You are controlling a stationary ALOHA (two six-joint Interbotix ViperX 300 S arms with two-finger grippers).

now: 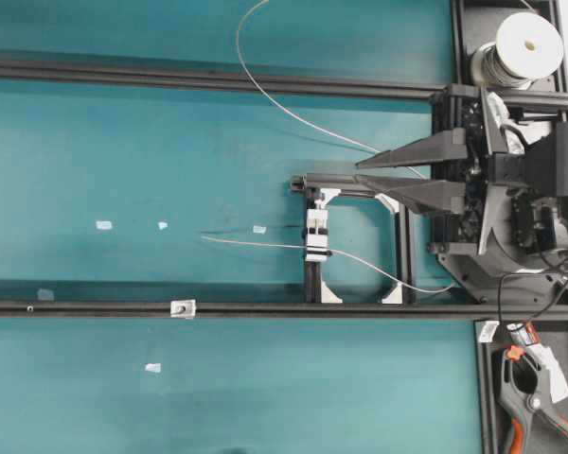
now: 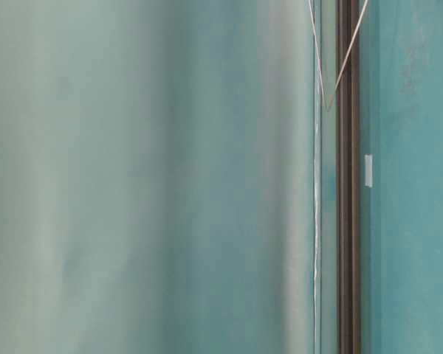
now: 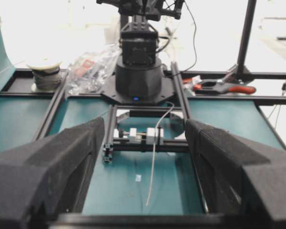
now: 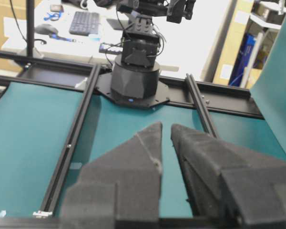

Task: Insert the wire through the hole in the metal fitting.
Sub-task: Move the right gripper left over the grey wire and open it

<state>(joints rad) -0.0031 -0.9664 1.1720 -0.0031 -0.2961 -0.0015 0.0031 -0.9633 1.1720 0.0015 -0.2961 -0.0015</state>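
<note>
The thin silvery wire (image 1: 265, 90) curves down from the top and crosses my right gripper (image 1: 358, 172), whose fingers point left with a narrow empty gap. In the right wrist view it is not visible. Another stretch of wire (image 1: 256, 244) runs through the white-and-black clamp block (image 1: 317, 241). Its free end (image 3: 148, 202) rests on the mat in front of my left gripper (image 3: 144, 123), which is partly open and empty. The small silver metal fitting (image 1: 182, 307) sits on the lower rail, also visible as the fitting (image 4: 39, 213). Its hole is too small to make out.
A wire spool (image 1: 528, 47) stands at the top right and an orange-handled clamp tool (image 1: 535, 397) lies at the bottom right. Two black rails (image 1: 123, 71) cross the teal mat. White tape scraps (image 1: 103, 225) dot the mat. A black frame (image 1: 398, 246) surrounds the clamp block.
</note>
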